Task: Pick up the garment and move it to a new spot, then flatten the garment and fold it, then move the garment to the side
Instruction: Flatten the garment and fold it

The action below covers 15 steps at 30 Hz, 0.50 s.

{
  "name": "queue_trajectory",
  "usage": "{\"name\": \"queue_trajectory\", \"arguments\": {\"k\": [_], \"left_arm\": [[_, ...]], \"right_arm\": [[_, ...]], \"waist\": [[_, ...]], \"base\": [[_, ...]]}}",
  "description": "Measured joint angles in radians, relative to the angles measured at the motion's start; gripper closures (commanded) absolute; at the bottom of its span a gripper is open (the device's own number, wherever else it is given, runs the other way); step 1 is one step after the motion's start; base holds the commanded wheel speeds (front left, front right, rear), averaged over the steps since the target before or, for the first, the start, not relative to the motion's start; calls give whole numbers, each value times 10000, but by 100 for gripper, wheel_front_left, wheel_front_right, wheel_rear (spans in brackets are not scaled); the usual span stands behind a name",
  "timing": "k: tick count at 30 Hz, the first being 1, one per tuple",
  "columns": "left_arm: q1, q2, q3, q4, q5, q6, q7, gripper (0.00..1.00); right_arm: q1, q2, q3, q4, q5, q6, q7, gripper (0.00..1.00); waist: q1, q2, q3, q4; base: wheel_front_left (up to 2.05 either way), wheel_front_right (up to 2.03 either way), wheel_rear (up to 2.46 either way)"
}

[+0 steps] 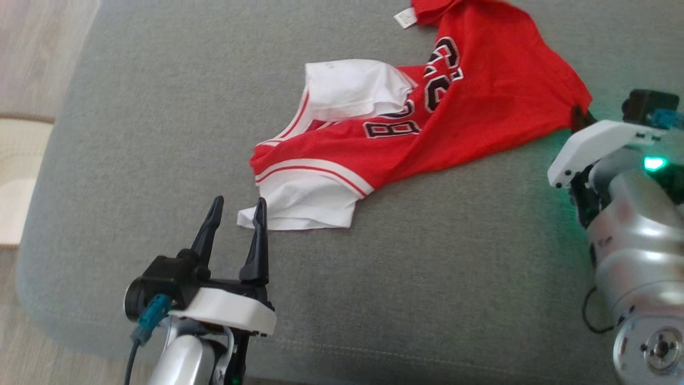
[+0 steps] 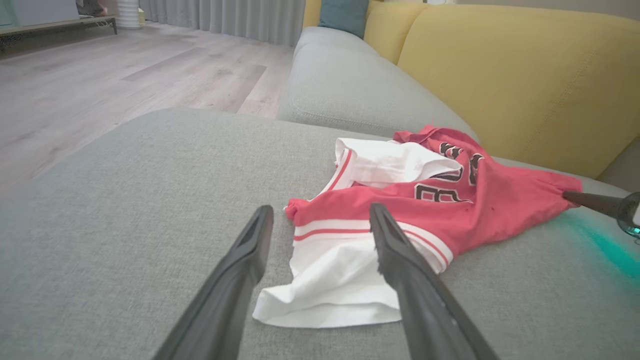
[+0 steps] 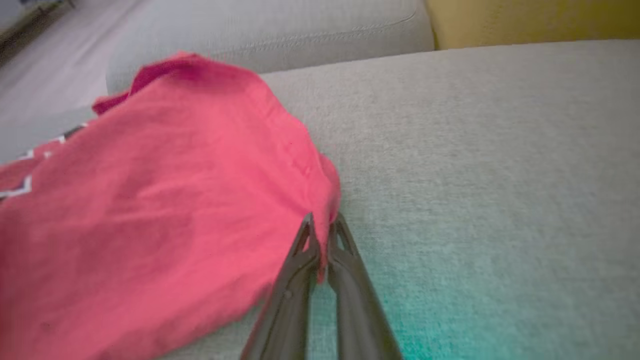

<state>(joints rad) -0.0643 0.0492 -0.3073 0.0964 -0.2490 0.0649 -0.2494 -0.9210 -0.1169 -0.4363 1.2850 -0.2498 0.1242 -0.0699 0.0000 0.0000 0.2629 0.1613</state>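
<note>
The garment [image 1: 459, 101] is a red jersey with white trim and dark lettering, lying crumpled on the grey sofa seat [image 1: 160, 133]. My right gripper [image 3: 322, 225] is shut on the garment's [image 3: 150, 210] right red edge, pinching a fold of cloth between its fingertips; the head view shows its tip [image 1: 578, 116] at that corner. My left gripper [image 1: 238, 208] stands open just in front of the white lower corner of the garment [image 2: 340, 280], its fingers [image 2: 400, 260] straddling that corner without gripping.
Behind the seat rises a yellow sofa back [image 2: 500, 75] with a teal cushion [image 2: 345, 15]. To the left lies wooden floor [image 2: 100, 75] and the seat's rounded edge [image 1: 37, 224]. Green light from the right arm [image 1: 654, 163] tints the fabric.
</note>
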Motion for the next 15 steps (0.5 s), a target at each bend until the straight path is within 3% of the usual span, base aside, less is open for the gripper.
{"name": "queue_trajectory", "arguments": {"k": [7, 15], "left_arm": [[262, 2, 261, -65, 0, 56, 0, 0], [409, 2, 418, -219, 17, 19, 0, 0]], "right_arm": [[695, 221, -69, 58, 1112, 0, -1080, 100], [1736, 293, 330, -115, 1795, 0, -1593, 100]], "waist": [[0, 0, -323, -611], [0, 0, -596, -1163]], "base": [[0, 0, 0], [0, 0, 0]]}}
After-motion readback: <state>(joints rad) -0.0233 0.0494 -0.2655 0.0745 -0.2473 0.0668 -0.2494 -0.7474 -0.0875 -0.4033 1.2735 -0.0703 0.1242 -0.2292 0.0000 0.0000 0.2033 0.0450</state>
